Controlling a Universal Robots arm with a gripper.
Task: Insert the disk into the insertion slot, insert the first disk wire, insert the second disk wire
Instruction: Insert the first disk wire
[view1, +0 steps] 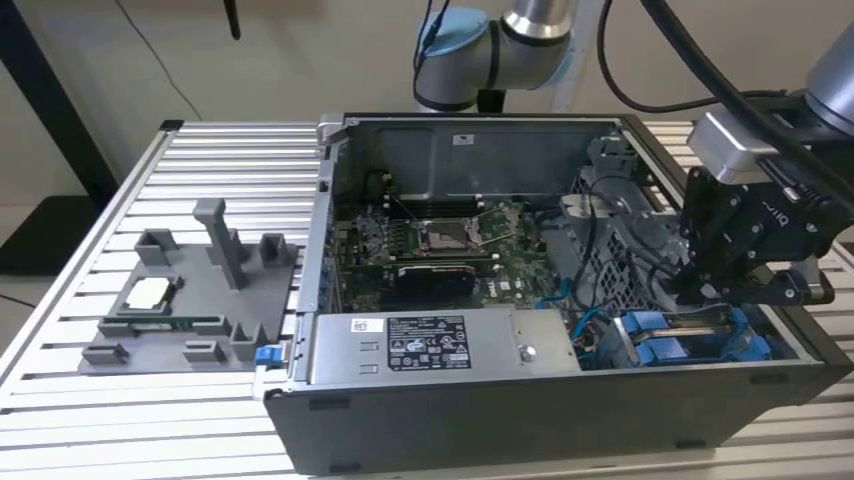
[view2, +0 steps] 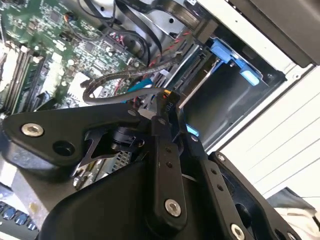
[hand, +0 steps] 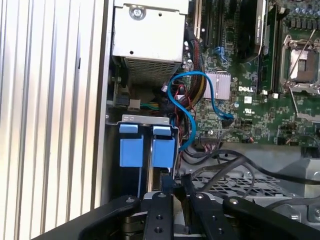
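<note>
- At the case's (view1: 534, 420) corner on the exterior view's right, the gripper (view1: 701, 300) hangs just over the slot (view1: 763, 348).
- Disk (view1: 701, 322): I read it as standing on edge down in the slot, between the blue rails. In the second wrist view the disk (view2: 192, 75) turns a connector edge toward the camera, with dark bay space of the slot (view2: 225, 107) beside it.
- Gripper state: it is nearly closed, with a small gap left.
- Second wrist view: a black cable (view2: 125, 76) arcs over the board (view2: 50, 45) and ends right at the tip of the gripper (view2: 170, 102), close to the disk's connector edge. Contact is unclear.
- First wrist view: the gripper (hand: 175, 181) sits just beside two blue tabs (hand: 163, 152) at the slot mouth. A blue cable (hand: 187, 100) loops near them.
- Power supply (view1: 427, 345) lies beside the slot, toward the exterior view's left.
- Fixture plate (view1: 187, 300) rests well apart, outside the case, on the table (view1: 200, 150).
</note>
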